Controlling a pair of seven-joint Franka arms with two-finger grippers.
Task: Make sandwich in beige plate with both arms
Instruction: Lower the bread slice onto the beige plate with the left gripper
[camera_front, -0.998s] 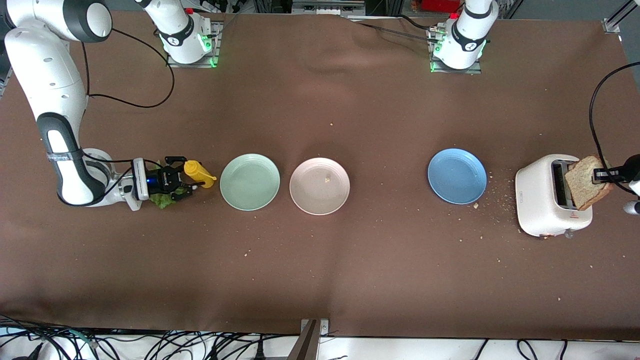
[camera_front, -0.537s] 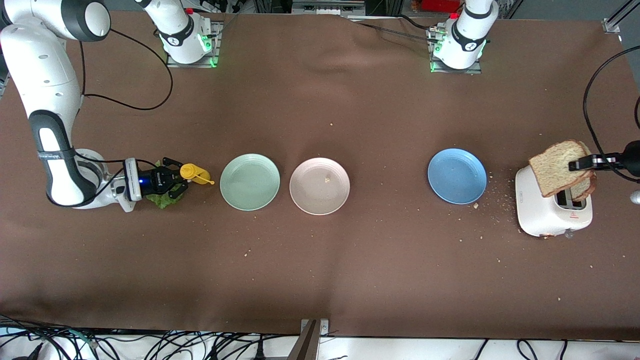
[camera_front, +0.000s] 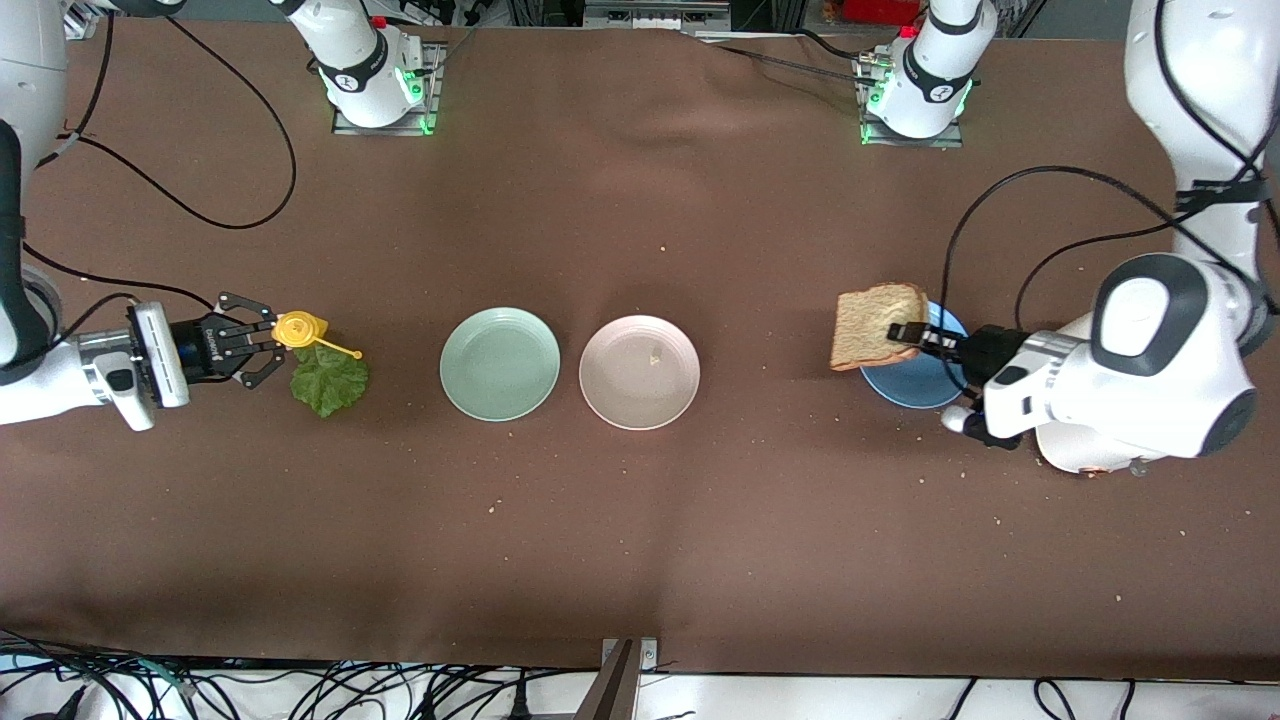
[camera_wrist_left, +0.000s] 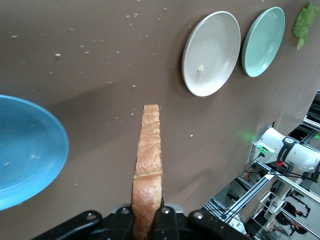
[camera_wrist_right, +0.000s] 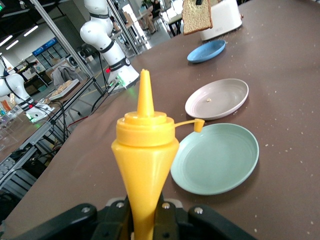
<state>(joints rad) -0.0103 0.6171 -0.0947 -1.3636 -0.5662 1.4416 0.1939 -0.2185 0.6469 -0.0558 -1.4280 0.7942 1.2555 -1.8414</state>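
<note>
Of the sandwich, one speckled toast slice (camera_front: 872, 327) and a lettuce leaf (camera_front: 328, 380) show. My left gripper (camera_front: 912, 335) is shut on the toast's edge and holds it upright in the air over the rim of the blue plate (camera_front: 915, 392). In the left wrist view the toast (camera_wrist_left: 149, 155) runs edge-on from the left gripper (camera_wrist_left: 148, 220). The beige plate (camera_front: 639, 371) holds only a crumb. My right gripper (camera_front: 270, 346) is shut on a yellow squeeze bottle (camera_front: 301, 329), beside the lettuce, which lies flat on the table. In the right wrist view the bottle (camera_wrist_right: 145, 150) stands in that gripper (camera_wrist_right: 146, 220).
A mint-green plate (camera_front: 499, 362) sits beside the beige plate, toward the right arm's end. A white toaster (camera_front: 1085, 462) is mostly hidden under the left arm. Crumbs dot the brown tablecloth. The plates also appear in both wrist views.
The left arm pulled the toast out of the toaster and carried it over the blue plate. The right gripper shut on the yellow bottle and drew it back off the lettuce.
</note>
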